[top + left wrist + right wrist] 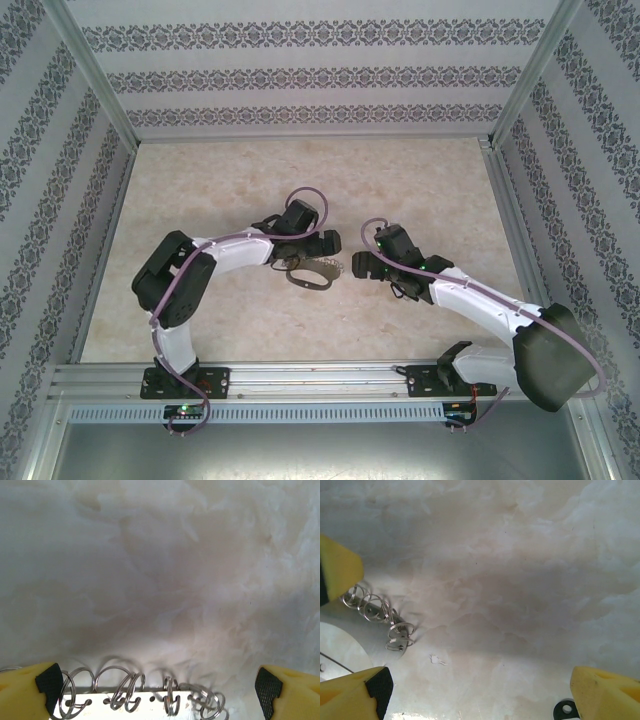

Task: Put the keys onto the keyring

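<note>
The keyring (310,278), a thin oval loop with a short chain of small rings (335,266), lies on the table close to my left gripper. My left gripper (318,243) hangs just behind it and is open. In the left wrist view a flat metal strip with several rings (150,692) lies between the wide-apart fingers (47,682), clear of the right pad. My right gripper (362,266) is open with bare table between its fingers (370,690). The ring chain (385,617) lies to its left. A key's dark head with a hole (566,710) shows at the bottom right.
The pale marbled tabletop (300,180) is fenced by an aluminium frame (110,130) and patterned walls. A small pale fleck (437,659) sits on the table by the chain. The left gripper's yellow finger (337,567) shows at the left edge of the right wrist view.
</note>
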Robot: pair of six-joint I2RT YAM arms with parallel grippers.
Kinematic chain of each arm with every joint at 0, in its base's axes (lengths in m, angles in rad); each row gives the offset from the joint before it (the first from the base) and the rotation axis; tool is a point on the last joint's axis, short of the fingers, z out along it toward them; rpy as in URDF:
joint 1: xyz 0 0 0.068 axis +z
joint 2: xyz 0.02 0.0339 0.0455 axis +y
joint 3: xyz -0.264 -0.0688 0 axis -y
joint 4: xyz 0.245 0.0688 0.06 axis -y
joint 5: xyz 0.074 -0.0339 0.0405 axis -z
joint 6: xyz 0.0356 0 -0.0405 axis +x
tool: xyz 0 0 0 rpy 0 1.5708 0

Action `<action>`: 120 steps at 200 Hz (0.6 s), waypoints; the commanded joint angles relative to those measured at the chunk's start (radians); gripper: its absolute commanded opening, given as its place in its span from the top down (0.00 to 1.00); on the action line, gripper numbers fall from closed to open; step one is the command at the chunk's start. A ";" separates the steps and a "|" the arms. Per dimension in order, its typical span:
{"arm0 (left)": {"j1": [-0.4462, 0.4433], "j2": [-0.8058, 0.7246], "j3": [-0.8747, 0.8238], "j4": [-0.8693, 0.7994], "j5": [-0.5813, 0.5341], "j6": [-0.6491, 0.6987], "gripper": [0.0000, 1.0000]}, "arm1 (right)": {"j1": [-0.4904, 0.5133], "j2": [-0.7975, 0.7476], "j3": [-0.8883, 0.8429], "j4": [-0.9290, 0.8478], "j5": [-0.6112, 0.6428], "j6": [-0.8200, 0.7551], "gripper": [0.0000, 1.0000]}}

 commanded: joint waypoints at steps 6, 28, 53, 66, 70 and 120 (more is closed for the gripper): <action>0.027 0.041 0.071 -0.038 -0.027 0.066 0.00 | 0.014 -0.019 -0.015 0.016 -0.013 0.030 0.08; 0.038 0.074 0.141 -0.056 -0.026 0.102 0.00 | 0.014 -0.009 -0.011 0.022 -0.031 0.033 0.08; 0.046 0.091 0.223 -0.090 -0.005 0.126 0.00 | 0.015 0.021 0.004 0.027 -0.070 0.024 0.05; 0.046 0.078 0.241 -0.096 0.009 0.125 0.00 | 0.015 0.043 0.017 0.024 -0.079 0.019 0.07; 0.047 0.072 0.243 -0.097 0.015 0.120 0.00 | 0.015 0.051 0.021 0.025 -0.079 0.018 0.07; 0.048 -0.093 0.124 -0.074 0.036 0.071 0.00 | 0.010 0.157 0.085 0.051 -0.126 -0.027 0.26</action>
